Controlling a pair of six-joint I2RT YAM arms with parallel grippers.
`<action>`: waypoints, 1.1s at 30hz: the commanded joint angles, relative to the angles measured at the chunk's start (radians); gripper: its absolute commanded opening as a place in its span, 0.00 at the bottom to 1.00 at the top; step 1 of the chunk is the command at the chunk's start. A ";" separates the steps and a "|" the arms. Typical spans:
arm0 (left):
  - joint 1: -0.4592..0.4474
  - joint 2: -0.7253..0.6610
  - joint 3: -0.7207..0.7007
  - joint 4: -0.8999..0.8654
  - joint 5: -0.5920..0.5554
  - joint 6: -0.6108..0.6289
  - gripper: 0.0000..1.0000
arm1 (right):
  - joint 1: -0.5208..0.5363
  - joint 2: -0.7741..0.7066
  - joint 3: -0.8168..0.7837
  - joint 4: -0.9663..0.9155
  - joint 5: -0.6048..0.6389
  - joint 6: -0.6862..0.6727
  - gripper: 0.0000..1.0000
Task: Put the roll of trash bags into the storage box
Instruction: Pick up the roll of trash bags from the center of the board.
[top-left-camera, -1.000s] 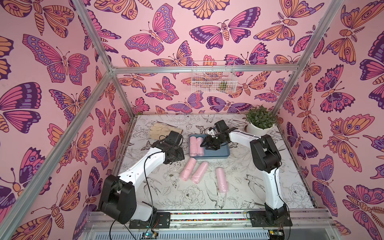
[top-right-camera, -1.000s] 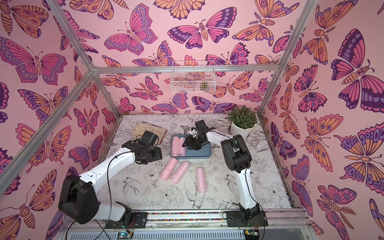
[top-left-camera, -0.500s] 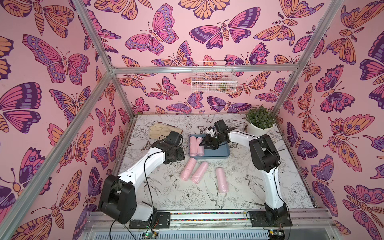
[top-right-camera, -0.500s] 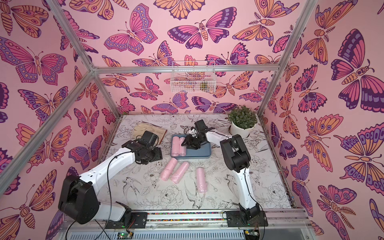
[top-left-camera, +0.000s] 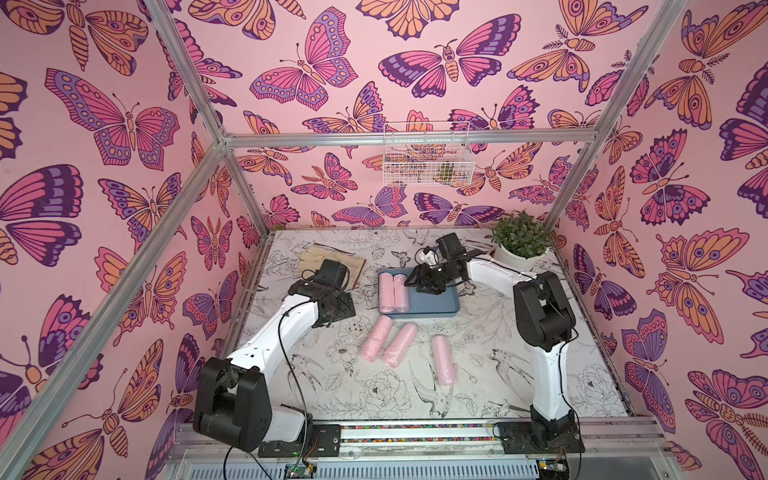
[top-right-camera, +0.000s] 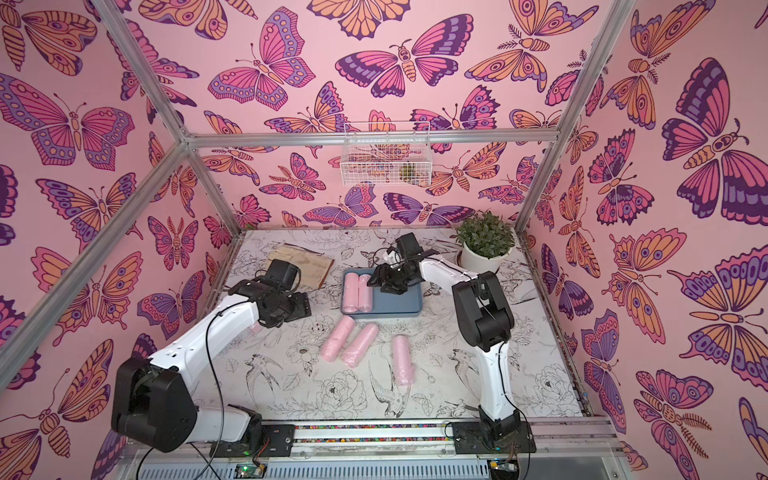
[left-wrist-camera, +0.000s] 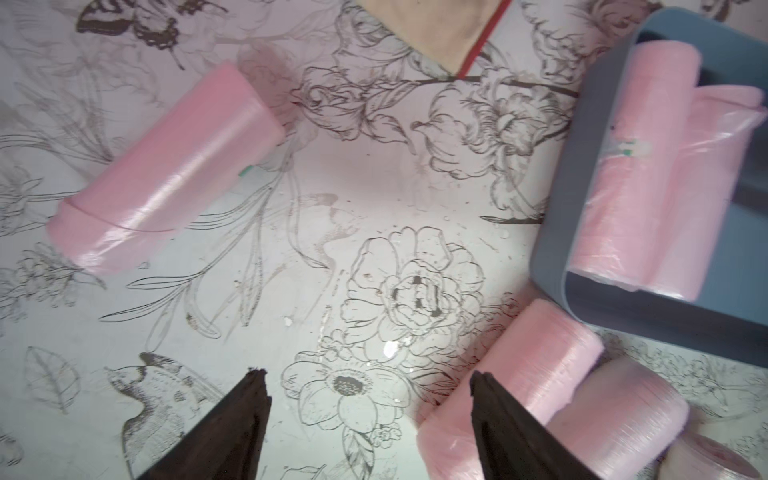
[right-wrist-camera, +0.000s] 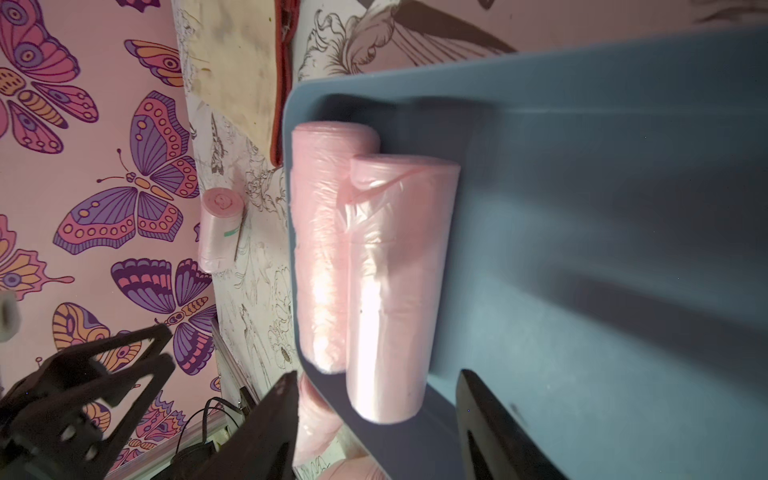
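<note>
**My left fingers (left-wrist-camera: 370, 395) and right fingers (right-wrist-camera: 378, 374) both spread, nothing held**

My right fingers hang over the storage box (top-left-camera: 438, 305), parted wider than a roll and empty. In my wrist view their tips frame one end of the inner of the two rolls (top-left-camera: 387, 291) that lie inside. Those two lie side by side, touching, and the outer one is tucked along one short wall of the box. I judge that this packing keeps the rest of the blue floor free for more rolls laid the same way.

My left fingers point down at bare worktop (top-left-camera: 374, 399), also wide and empty. They stand between a lone roll (left-wrist-camera: 166, 166), off by itself not far from the cloth (left-wrist-camera: 440, 33), and the three rolls (top-left-camera: 400, 345) lying loose in front of the box. The nearest of those three sits just beside one finger, but I cannot tell whether it touches. The wide spread suits them. They are round, soft plastic, so I would straddle one across its width near the middle, where it should neither roll away nor droop.

That makes two in and four out. To my mind the left side should drop over that nearest roll while the right clears the box, so my arms do not meet above it. The loose flap on the inner roll looks like a thing that could snag.
</note>
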 joint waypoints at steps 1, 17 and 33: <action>0.059 0.034 0.045 -0.088 -0.059 0.085 0.84 | -0.025 -0.072 -0.052 -0.016 0.011 -0.036 0.66; 0.252 0.382 0.239 -0.128 -0.089 0.398 0.86 | -0.119 -0.210 -0.276 0.056 -0.026 -0.056 0.70; 0.341 0.546 0.290 -0.121 -0.035 0.467 0.86 | -0.141 -0.241 -0.321 0.061 -0.031 -0.058 0.71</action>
